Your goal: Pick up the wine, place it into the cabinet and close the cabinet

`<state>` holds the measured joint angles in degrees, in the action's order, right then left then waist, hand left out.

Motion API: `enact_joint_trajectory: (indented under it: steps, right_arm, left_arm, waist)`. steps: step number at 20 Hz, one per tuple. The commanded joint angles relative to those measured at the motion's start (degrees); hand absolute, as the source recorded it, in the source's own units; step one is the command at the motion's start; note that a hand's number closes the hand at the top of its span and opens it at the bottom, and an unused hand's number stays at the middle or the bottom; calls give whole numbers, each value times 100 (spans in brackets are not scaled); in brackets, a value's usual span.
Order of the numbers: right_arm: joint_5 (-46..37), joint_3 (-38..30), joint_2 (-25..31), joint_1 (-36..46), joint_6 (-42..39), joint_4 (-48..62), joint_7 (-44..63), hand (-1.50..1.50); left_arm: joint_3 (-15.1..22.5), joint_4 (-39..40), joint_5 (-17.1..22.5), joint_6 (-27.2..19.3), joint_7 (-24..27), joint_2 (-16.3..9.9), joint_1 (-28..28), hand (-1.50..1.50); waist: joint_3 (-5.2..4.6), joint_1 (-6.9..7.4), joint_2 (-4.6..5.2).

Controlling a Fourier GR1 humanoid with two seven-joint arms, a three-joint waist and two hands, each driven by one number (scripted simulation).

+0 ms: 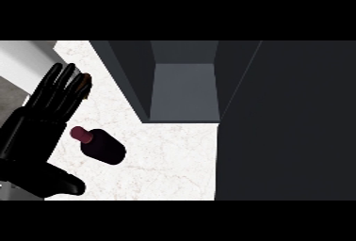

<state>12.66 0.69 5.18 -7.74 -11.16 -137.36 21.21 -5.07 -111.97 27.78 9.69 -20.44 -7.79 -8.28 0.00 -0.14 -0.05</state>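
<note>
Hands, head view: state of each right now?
Left hand: open, fingers straight, holding nothing; the wine bottle stands apart from it.
Right hand: not in view.

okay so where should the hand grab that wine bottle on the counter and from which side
Probably round the wide dark body of the wine bottle, not its narrow red-capped neck. Come from the left, where the open left hand already is; the open cabinet stands on the bottle's far right.
</note>
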Motion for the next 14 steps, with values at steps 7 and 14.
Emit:
enact_joint_trajectory:
  steps: [7,14]
  right_arm:
    - [86,-163,-51,-46,-102,-228,33,-150]
    - [-172,132,-242,-244,-91,-241,-21,-150]
  left_arm:
    - [-594,615,100,557,506,-276,278,-150]
    - [-805,1014,-34,965,846,-443,516,-150]
  waist:
    - [1,-3,0]
    - [0,2,0]
